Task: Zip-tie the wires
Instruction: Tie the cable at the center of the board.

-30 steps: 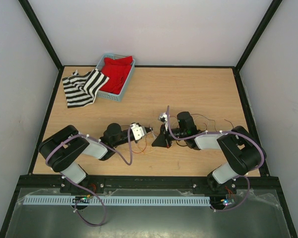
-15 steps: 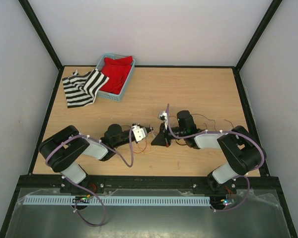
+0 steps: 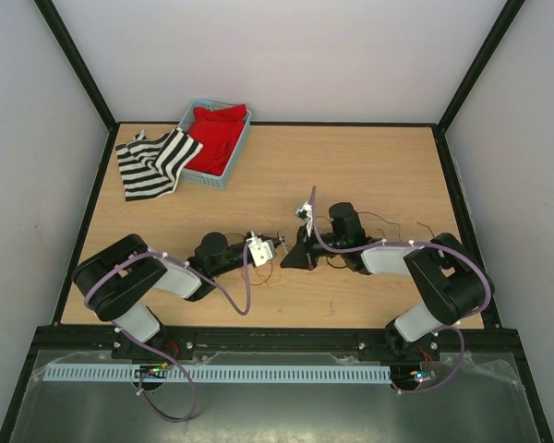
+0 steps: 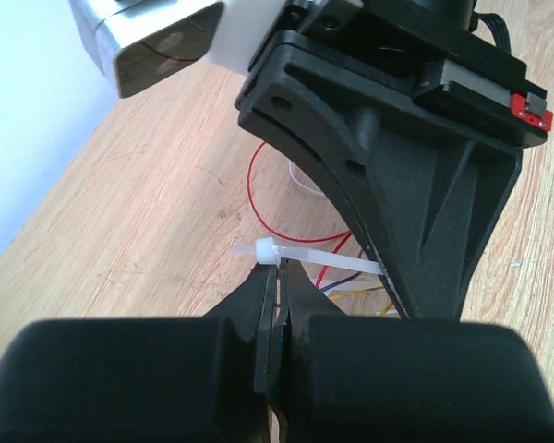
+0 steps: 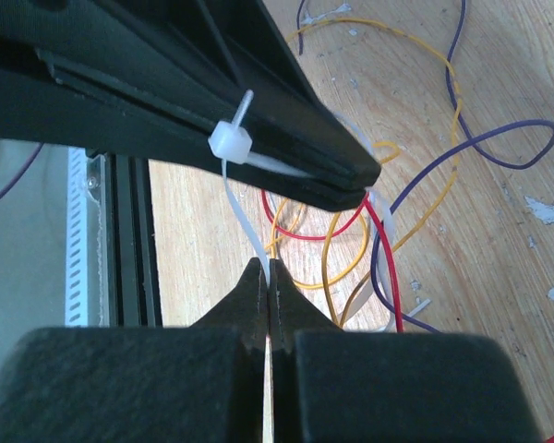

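Wooden table [image 3: 369,166] inside white walls, with a blue basket [image 3: 203,177] of red cloth [image 3: 217,134] and a striped cloth [image 3: 152,161] at the far left. And at mid-table the two arms meet nose to nose! Left tool [image 4: 277,272] is pressed together on the whitish zip tie [image 4: 319,259], gripping it right beside its head. Right tool [image 5: 269,268] is closed too, clamped on the tie's thin tail. Below and between them lie the wires [image 5: 385,263], red, yellow and purple strands looping loose on the wood, with the tie curving into the bunch.
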Available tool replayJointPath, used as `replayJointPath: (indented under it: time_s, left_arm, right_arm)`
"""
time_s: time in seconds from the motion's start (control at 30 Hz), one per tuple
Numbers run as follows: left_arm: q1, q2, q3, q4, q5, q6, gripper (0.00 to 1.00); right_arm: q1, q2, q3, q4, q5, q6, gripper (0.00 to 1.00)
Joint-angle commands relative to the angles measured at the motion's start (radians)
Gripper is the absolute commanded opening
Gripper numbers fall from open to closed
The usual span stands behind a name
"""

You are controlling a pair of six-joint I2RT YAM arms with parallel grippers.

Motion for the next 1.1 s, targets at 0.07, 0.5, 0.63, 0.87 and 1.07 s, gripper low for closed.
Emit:
replayJointPath:
  time_s: [0.07,0.5,0.63,0.87,1.07]
  left_arm:
    - [-0.020,0.013,-0.011,0.048,-0.027,0.047,0.00]
    - [-0.048,0.021,-0.020,0.048,-0.094,0.100,0.00]
    - [-0.050,0.023,-0.019,0.048,-0.111,0.102,0.00]
    - [-0.055,0.033,-0.015,0.048,-0.143,0.107,0.00]
    - [-0.067,0.048,-0.009,0.050,-0.169,0.128,0.00]
  right_arm:
    - [-0.008,0.024,0.074,-0.062,-0.042,0.048,0.00]
    - [-0.012,0.024,0.159,-0.216,-0.036,0.058,0.00]
    - [-0.013,0.023,0.175,-0.273,-0.040,0.039,0.00]
    - [-0.012,0.005,0.162,-0.288,-0.046,0.034,0.00]
    - [-0.013,-0.022,0.162,-0.304,-0.052,0.032,0.00]
